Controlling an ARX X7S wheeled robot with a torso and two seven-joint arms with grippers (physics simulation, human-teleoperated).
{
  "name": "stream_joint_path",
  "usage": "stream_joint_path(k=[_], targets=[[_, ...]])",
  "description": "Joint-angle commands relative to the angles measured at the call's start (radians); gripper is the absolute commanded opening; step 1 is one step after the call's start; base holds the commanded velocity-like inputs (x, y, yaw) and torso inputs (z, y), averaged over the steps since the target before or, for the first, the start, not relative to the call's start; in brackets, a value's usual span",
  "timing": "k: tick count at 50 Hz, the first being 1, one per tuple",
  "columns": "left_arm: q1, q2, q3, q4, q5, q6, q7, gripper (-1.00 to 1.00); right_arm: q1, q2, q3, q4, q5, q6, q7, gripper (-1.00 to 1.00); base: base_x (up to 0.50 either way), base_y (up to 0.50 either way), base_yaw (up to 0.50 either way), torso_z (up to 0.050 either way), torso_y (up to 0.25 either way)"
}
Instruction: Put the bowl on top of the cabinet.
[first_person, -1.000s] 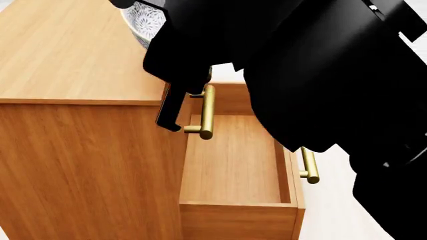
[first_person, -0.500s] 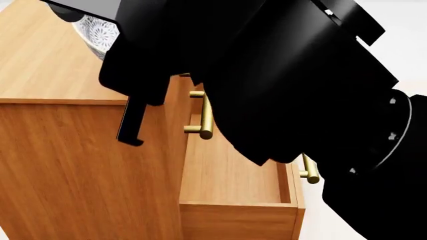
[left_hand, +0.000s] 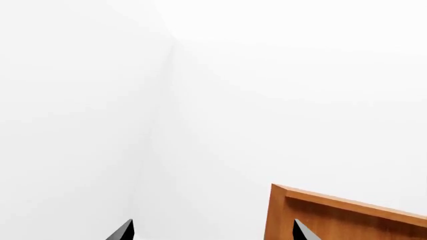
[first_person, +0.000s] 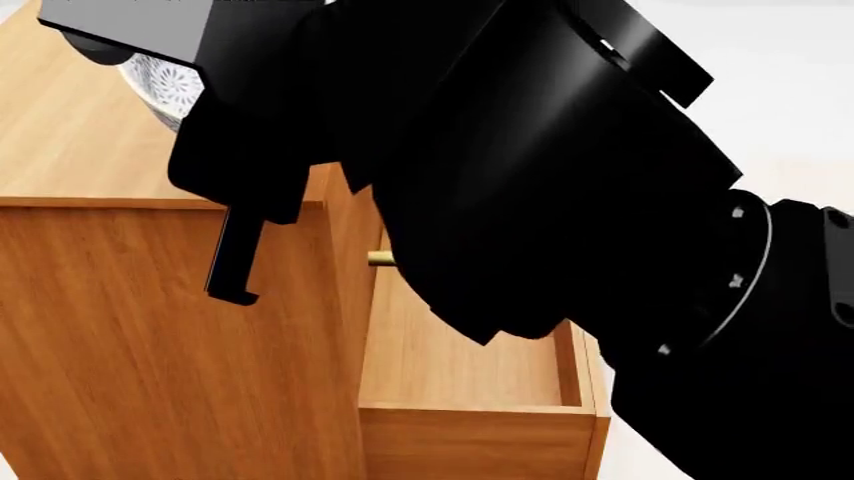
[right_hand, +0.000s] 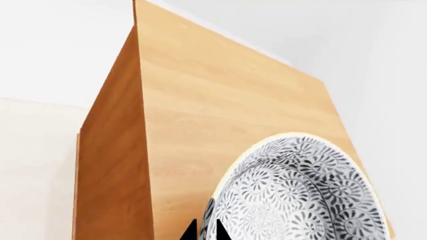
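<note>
The bowl (right_hand: 300, 195), white with a dense dark leaf pattern, hangs tilted over the flat top of the orange-brown cabinet (right_hand: 220, 110). My right gripper (right_hand: 203, 231) is shut on its rim, one fingertip on each side of the wall. In the head view only a sliver of the bowl (first_person: 158, 82) shows at the upper left, above the cabinet (first_person: 80, 130) top, under my big black right arm. My left gripper (left_hand: 212, 235) is open with nothing between its fingertips (left_hand: 123, 231), facing a white wall beside a cabinet corner (left_hand: 347, 220).
A lower drawer of the cabinet stands pulled out to the right of its side panel, with a bit of brass handle (first_person: 380, 258) showing under the arm. My right arm (first_person: 561, 200) covers much of the head view. White walls lie behind.
My right arm has carried the bowl leftward over the cabinet top. The arm now hides most of the brass handles that showed a second ago.
</note>
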Motion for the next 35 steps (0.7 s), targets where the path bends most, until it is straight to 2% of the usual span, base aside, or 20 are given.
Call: stream_joint_path(k=[1, 35], targets=[[0.003, 0.010, -0.013, -0.001, 0.002, 0.008, 0.008, 1.00, -0.009, -0.011, 0.009, 0.000, -0.025, -0.020, 0.005, -1.00, 0.00, 0.00, 0.00, 0.000, 0.000], [0.006, 0.005, -0.007, 0.004, 0.002, 0.009, 0.000, 1.00, -0.035, -0.001, -0.031, 0.015, -0.038, -0.031, 0.021, -1.00, 0.00, 0.00, 0.00, 0.000, 0.000]])
